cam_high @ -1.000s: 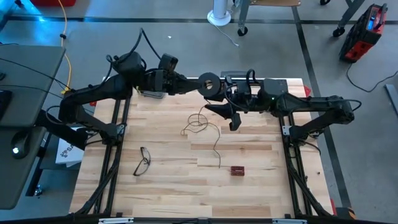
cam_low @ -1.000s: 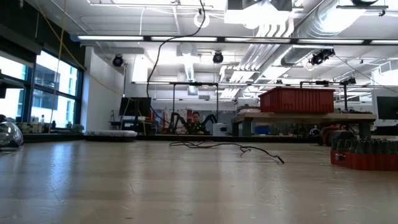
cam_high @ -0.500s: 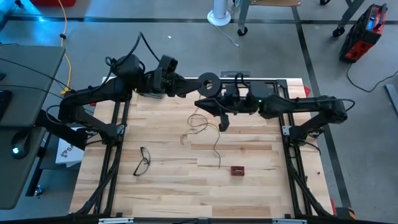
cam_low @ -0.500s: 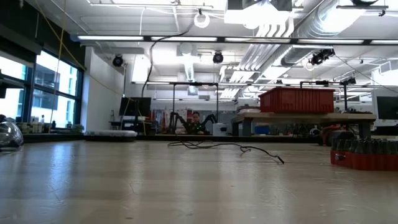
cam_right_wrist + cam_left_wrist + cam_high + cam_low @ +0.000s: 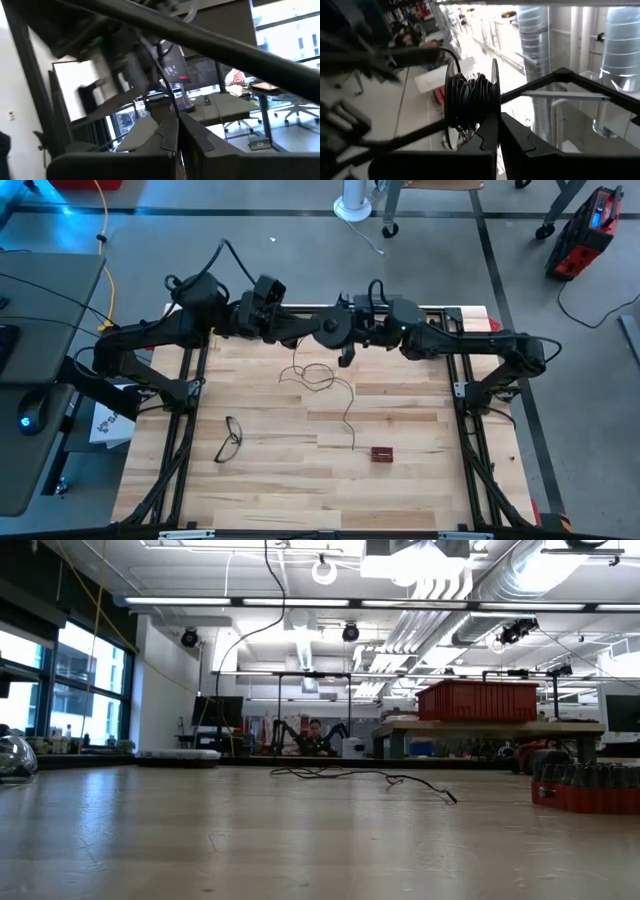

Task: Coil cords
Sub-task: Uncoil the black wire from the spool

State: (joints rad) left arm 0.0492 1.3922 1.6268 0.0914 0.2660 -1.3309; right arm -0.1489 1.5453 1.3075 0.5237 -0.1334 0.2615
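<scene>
High view is showing both arms meeting above the far edge of the bench, with the small round black reel sitting between them as the landmark. The left tool is coming in from the reel's left side, and in the left wrist view its fingers are pressed together on the reel's rim, holding the reel up off the bench with dark wire already wound around its hub. The right tool is sitting just right of the reel, nearly touching it; in the right wrist view its fingers are pressed together, and a thin dark strand is running right at their tips, so it is probably pinching the wire, though the strand is too fine to be sure.

From the reel, the loose wire is hanging down to the bench in front, lying in a couple of loops just below the reel and then trailing away toward the near side, ending near a small red block. Its long run is pointing away from the reel, toward the front edge.

The right tool is the nearer one to the free strand, so the coming move likely turns on carrying that strand around the reel's hub while the left tool is holding the reel steady. A pair of eyeglasses is lying well off to the reel's front left, out of the way.
</scene>
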